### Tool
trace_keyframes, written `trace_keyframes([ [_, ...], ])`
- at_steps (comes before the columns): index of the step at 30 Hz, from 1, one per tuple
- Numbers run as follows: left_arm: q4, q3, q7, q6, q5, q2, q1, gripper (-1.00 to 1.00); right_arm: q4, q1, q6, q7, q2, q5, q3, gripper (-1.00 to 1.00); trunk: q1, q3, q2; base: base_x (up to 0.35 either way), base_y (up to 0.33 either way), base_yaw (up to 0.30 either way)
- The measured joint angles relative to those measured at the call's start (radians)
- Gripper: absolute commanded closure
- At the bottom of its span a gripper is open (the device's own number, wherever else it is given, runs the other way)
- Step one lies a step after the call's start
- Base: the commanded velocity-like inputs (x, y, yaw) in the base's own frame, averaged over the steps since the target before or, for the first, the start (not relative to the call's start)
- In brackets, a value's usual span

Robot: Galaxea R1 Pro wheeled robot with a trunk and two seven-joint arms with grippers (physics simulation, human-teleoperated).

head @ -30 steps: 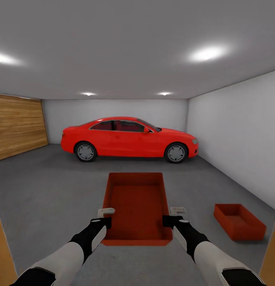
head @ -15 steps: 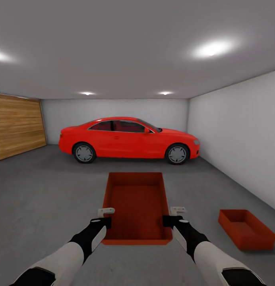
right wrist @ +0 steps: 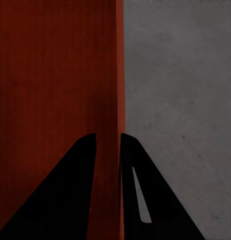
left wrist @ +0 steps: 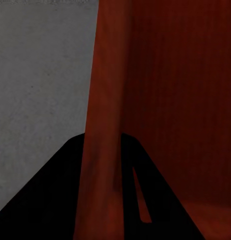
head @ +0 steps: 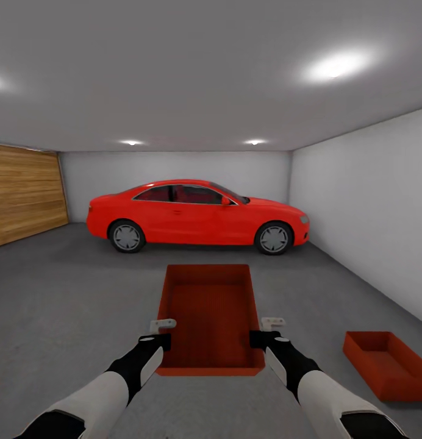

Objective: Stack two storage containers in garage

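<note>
Carried container (head: 211, 314) pinched between left gripper (head: 164, 334) and right gripper (head: 260, 332), each clamped on 1 side wall. Second container (head: 388, 364) on garage floor (head: 71, 305), right of right gripper. Risks: thin-wall slip, tilt, misaligned stacking.

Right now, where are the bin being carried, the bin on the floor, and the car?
carried bin (head: 211, 314), head view, on its inner bottom.
floor bin (head: 391, 366), head view, on its inner bottom, at the lower right.
car (head: 196, 219), head view, on the side door.
</note>
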State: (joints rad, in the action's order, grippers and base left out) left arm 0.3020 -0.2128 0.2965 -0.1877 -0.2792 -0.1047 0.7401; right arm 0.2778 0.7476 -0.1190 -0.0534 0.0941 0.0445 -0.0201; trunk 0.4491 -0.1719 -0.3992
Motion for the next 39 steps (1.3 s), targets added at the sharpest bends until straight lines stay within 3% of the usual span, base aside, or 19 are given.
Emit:
trace_keyframes([
  [39, -0.002, 0.005, 0.001, 0.001, 0.004, -0.003, 0.0, 1.0, 0.0, 0.0, -0.002, 0.0, -0.003, 0.007, -0.006, 1.0, 0.0, 0.0, 0.0, 0.322, 0.0, 0.0],
])
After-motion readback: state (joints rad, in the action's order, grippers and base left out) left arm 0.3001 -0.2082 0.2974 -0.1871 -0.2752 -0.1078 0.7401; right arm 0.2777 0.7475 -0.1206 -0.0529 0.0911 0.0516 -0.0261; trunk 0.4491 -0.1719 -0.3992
